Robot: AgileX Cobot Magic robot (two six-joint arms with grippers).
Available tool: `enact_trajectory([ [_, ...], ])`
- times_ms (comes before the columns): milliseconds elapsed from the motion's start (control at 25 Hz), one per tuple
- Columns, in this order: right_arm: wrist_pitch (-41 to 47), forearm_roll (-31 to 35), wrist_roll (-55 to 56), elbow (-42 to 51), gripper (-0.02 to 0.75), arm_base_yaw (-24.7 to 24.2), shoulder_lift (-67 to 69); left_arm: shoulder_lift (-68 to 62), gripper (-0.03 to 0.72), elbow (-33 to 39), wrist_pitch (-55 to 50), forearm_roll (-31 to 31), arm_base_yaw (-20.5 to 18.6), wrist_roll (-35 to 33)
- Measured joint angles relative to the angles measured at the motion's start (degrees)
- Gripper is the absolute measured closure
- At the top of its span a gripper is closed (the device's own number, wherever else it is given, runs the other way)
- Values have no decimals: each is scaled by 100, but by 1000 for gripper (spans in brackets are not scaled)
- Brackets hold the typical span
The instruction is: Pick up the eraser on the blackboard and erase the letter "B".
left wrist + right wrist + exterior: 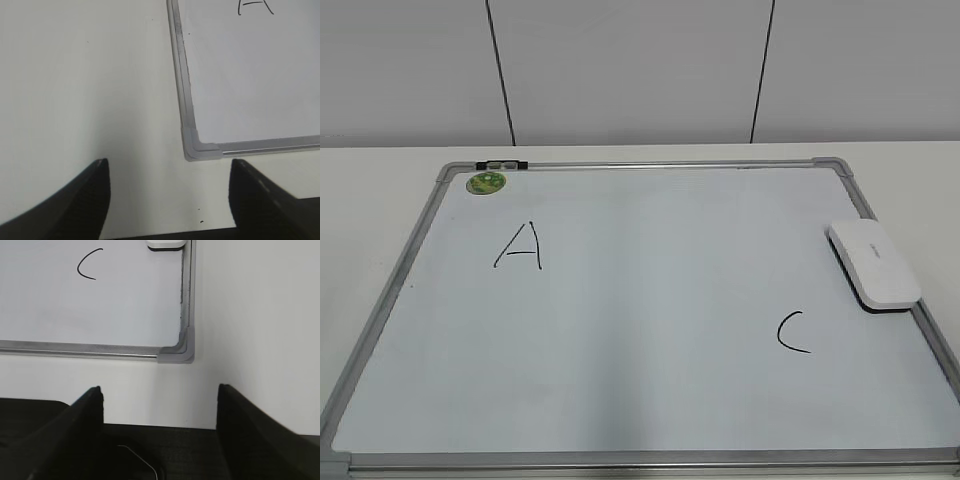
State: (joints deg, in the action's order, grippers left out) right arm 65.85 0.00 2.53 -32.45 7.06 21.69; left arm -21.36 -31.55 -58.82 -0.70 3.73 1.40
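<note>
The blackboard point(650, 330) is a white board with a silver frame lying flat on the table. The white eraser point(873, 264) lies on its right edge, partly over the frame; its near end shows in the right wrist view point(166, 245). No letter "B" shows on the board; only a black "A" point(519, 246) and a black "C" point(792, 332) are written there. My left gripper point(167, 167) is open and empty over the table beside the board's near left corner point(200, 147). My right gripper point(160, 390) is open and empty in front of the near right corner point(180, 352). Neither gripper shows in the exterior view.
A small round green magnet point(486, 182) sits at the board's far left corner, next to a black clip point(502, 163) on the frame. White table point(380, 180) surrounds the board. A pale wall with dark seams stands behind.
</note>
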Motion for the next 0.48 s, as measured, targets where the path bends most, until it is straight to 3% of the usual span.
enact_trajectory([
  [480, 81, -278, -167, 348, 216, 0, -875, 333, 134, 64, -161, -13, 56, 0],
])
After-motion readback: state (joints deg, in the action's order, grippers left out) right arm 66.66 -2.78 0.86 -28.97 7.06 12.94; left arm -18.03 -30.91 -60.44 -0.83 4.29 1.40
